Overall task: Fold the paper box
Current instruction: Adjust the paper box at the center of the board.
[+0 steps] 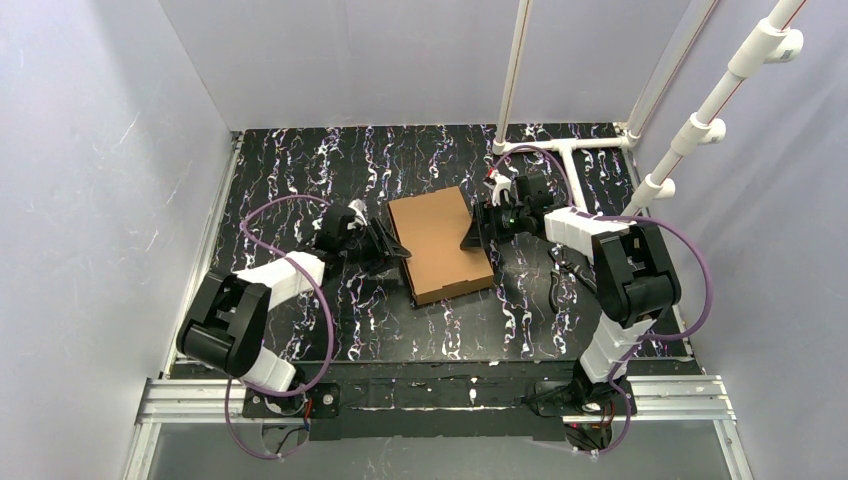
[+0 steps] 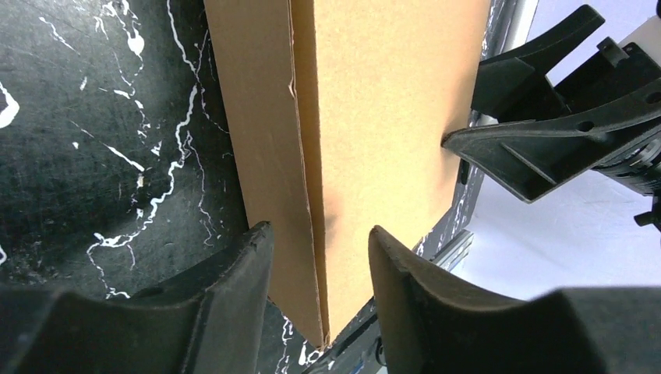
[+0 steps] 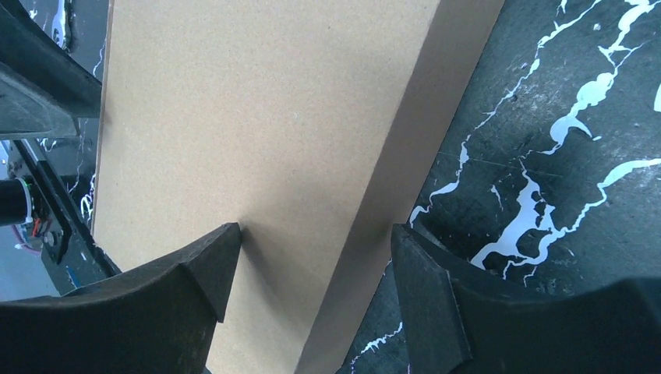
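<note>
The paper box (image 1: 440, 245) lies closed on the black marbled table, a shallow brown cardboard block with its lid flat. My left gripper (image 1: 392, 245) is at the box's left edge. In the left wrist view it (image 2: 319, 232) is open and straddles that edge, one finger beside the side wall (image 2: 269, 140) and the other over the lid (image 2: 382, 101). My right gripper (image 1: 475, 235) is at the box's right edge. In the right wrist view it (image 3: 316, 234) is open too, one fingertip resting on the lid (image 3: 257, 117) and the other standing off the side wall.
A white pipe frame (image 1: 560, 145) stands at the back right, close behind my right arm. White walls close in the table (image 1: 300, 170) on three sides. An aluminium rail (image 1: 440, 395) runs along the near edge.
</note>
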`<state>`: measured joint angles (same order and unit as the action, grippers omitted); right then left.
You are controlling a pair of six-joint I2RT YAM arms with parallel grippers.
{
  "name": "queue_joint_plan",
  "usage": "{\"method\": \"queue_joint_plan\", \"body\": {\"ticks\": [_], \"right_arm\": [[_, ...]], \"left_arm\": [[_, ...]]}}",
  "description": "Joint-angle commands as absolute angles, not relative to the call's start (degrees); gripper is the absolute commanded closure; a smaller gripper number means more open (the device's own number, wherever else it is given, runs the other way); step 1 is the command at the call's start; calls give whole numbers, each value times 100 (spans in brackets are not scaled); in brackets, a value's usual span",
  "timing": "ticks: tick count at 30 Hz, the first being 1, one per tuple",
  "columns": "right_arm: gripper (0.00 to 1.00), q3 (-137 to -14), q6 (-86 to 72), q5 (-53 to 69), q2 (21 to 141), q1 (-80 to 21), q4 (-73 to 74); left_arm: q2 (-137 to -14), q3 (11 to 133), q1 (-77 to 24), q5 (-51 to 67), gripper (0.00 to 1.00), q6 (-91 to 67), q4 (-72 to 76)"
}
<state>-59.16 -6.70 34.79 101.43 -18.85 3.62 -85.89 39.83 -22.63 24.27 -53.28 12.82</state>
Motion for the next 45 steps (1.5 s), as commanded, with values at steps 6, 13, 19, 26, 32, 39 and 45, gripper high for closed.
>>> {"method": "queue_joint_plan", "body": {"ticks": [6, 13, 19, 26, 32, 39, 45], "right_arm": [[22, -6111, -600, 3448, 10324, -1884, 255], [23, -6206, -648, 3635, 10378, -1892, 252], [28, -6281, -665, 3831, 10239, -1923, 271], [34, -6573, -677, 4047, 9982, -2052, 481], [37, -7070, -458, 3817, 9701, -2304, 1016], [36, -7712, 203, 2871, 9375, -3416, 1837], [35, -7898, 717, 2161, 9595, -4645, 2129]], "left_arm": [[-7306, 3468, -1809, 1753, 84, -5269, 706], [-8143, 3824, -1779, 2009, 100, -4888, 287], [-9279, 4668, -2176, 2356, 100, -4848, 448], [-10092, 5628, -2589, 2399, 100, -4965, 449], [-10676, 6310, -2740, 2427, 100, -5153, 466], [-11220, 7081, -2661, 2044, 100, -5180, -288], [-10843, 6317, -2122, 1811, 100, -5136, -877]]}}
